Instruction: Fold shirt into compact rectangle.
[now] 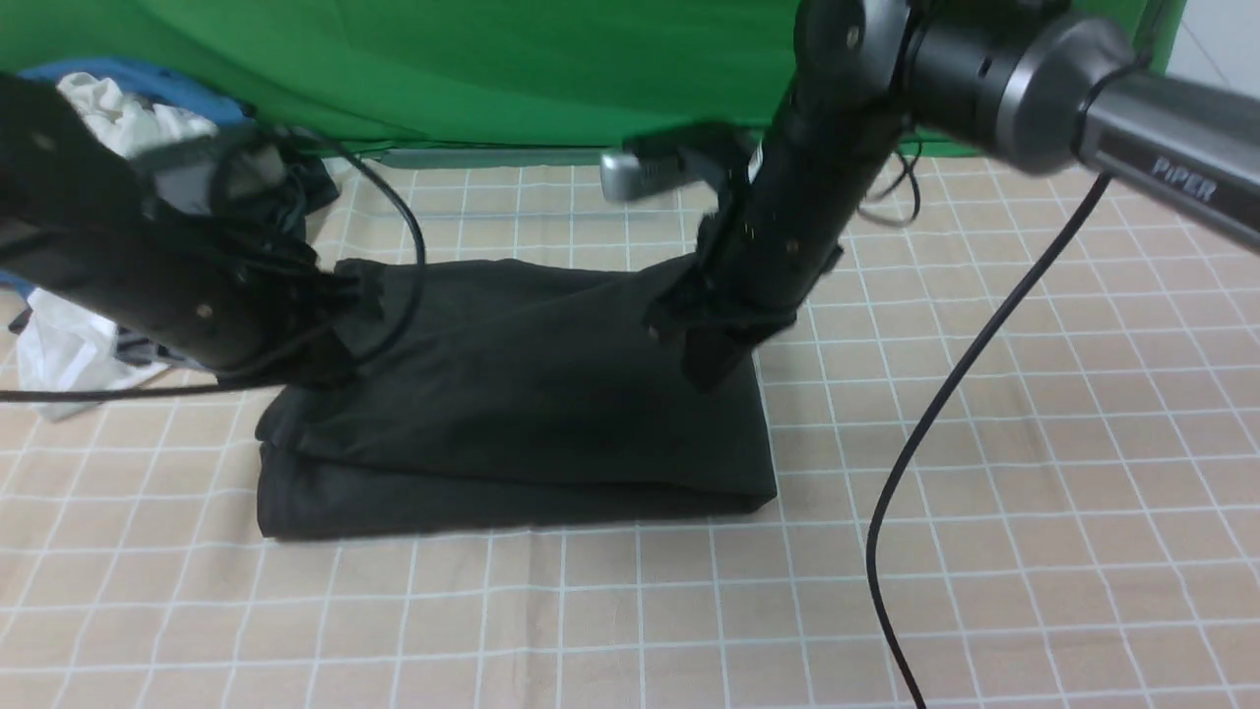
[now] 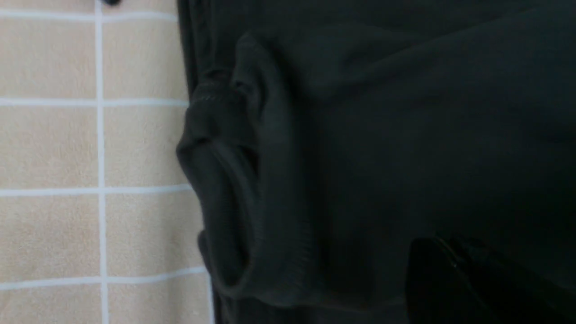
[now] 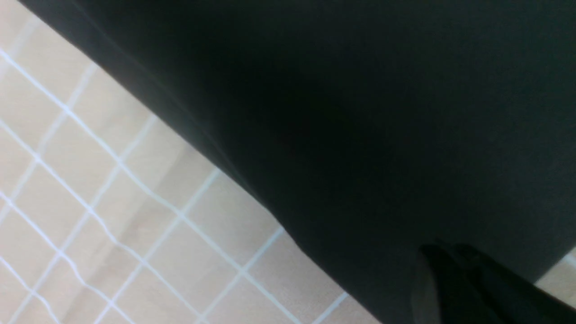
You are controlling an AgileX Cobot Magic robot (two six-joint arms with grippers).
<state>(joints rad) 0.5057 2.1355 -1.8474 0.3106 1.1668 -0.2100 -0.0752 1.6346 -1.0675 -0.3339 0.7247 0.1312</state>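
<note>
- Both grippers are closed above the shirt (image 1: 512,414), and the next step looks like carrying its far edge over toward the near side. The two ends should rise and travel level, at one pace, so the fold line comes out straight.
- Lifting just enough to clear the layers beneath should stop the lower layer, whose near edge sticks out under the top one, from dragging askew.
- The shirt lies mid-table on the checked cloth (image 1: 984,551) as a broad stacked band, well apart from the heap of other clothes (image 1: 128,118) at the far left.
- The left gripper (image 1: 346,290) reaches in from the left, fairly steeply, closed above the shirt's left part. Its wrist view shows the ribbed collar (image 2: 234,202) bunched near the grip.
- The right gripper (image 1: 711,359) comes steeply down from the far right and is closed above the shirt's right part, where the fabric lies flat.
- A loose black cable (image 1: 945,394) hangs near the shirt's right edge and could snag during the carry.
</note>
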